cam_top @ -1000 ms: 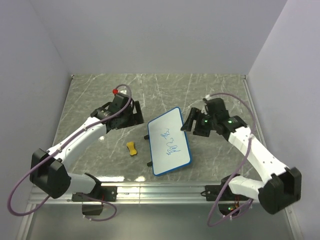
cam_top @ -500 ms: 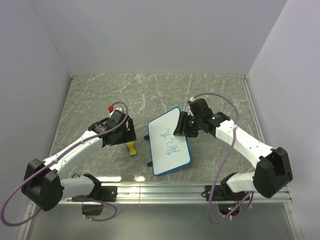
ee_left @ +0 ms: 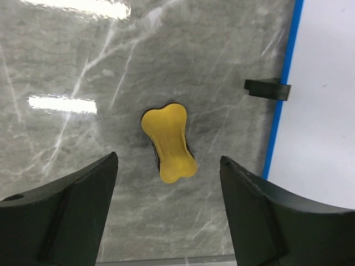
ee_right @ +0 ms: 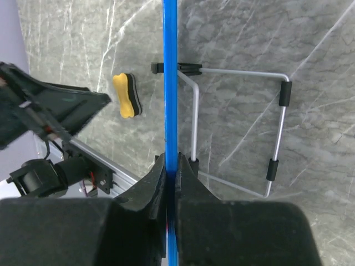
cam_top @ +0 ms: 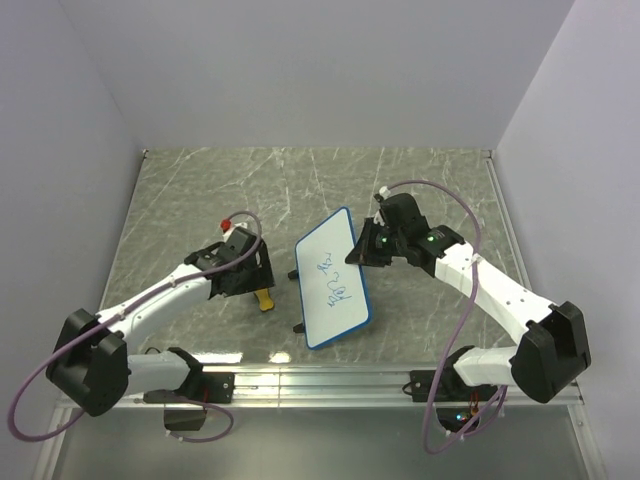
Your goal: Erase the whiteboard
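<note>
Grey marble table (cam_top: 200,190) holds the whiteboard (cam_top: 330,285), right claw (cam_top: 366,250) clamped on its edge.

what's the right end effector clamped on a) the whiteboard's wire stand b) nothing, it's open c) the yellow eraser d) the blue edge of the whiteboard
d: the right wrist view shows the right end effector shut on the blue frame edge of the whiteboard; the yellow eraser lies free on the table below the open left end effector.
</note>
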Robot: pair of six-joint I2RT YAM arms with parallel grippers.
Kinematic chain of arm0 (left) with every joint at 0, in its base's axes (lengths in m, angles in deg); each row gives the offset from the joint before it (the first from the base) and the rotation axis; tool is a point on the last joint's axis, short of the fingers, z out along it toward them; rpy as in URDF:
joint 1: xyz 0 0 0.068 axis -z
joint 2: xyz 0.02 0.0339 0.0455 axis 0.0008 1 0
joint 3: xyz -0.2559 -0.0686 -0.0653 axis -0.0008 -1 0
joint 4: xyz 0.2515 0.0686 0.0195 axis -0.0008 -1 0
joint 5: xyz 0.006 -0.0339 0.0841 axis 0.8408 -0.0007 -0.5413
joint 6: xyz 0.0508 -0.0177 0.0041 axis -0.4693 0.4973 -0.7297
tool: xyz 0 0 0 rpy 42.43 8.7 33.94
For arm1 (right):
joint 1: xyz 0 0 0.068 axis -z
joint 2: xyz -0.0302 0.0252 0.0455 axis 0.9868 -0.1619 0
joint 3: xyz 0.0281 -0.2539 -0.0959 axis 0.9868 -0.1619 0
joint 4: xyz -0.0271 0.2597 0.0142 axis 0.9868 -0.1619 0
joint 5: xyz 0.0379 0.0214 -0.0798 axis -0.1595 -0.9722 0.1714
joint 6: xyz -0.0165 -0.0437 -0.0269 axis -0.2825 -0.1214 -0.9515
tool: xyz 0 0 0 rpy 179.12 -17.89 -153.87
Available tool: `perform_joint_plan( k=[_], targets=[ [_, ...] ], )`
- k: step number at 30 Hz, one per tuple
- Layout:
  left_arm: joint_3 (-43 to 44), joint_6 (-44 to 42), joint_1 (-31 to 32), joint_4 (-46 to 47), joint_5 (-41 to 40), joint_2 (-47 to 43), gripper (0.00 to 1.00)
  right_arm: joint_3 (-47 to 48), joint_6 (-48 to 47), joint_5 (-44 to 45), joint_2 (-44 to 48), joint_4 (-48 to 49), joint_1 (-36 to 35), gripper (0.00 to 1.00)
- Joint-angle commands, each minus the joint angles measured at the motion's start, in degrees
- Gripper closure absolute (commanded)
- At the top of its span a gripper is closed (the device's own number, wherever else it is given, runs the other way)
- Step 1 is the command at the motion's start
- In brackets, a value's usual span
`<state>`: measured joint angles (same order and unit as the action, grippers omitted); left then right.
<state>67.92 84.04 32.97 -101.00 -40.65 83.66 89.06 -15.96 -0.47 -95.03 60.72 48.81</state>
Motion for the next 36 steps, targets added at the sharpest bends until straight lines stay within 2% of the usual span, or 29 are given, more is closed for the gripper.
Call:
perform_joint_plan(
  k=[1,5,9,13,22,27,31,36],
  targets=[
    [-1.9,0.8,1.3,4.0,-0.5,2.5,0.21,-1.0,-2.7,4.6,-0.4,-2.8,0.2,0.99],
    [-3.7,1.7,2.2,6.7,-0.7,5.4,0.26,-1.0,-3.8,5.3,-0.3,-3.9,0.2,1.0],
    [-3.1,2.3,2.7,7.1,-1.6,8.3,0.43,-1.3,-4.6,6.1,-0.2,-4.7,0.3,1.0],
    [-3.2,2.6,2.9,8.1,-2.1,11.9,0.5,-1.7,-5.0,5.9,-0.3,-4.8,0.2,1.0],
    [-1.5,3.8,3.4,7.5,-4.2,15.6,0.59,-0.9,-7.1,6.0,-0.9,-5.8,0.3,1.0],
    [0.0,5.1,3.8,4.6,-6.4,14.2,0.54,-1.0,-7.7,6.2,-0.6,-5.9,0.3,1.0],
    [0.7,6.0,4.2,2.4,-8.2,14.4,0.38,-2.0,-7.8,6.0,-0.5,-5.5,0.4,1.0],
    [1.5,6.2,5.0,1.5,-9.4,14.9,0.41,-2.7,-7.7,5.7,-0.2,-5.0,0.3,1.0]
  ],
)
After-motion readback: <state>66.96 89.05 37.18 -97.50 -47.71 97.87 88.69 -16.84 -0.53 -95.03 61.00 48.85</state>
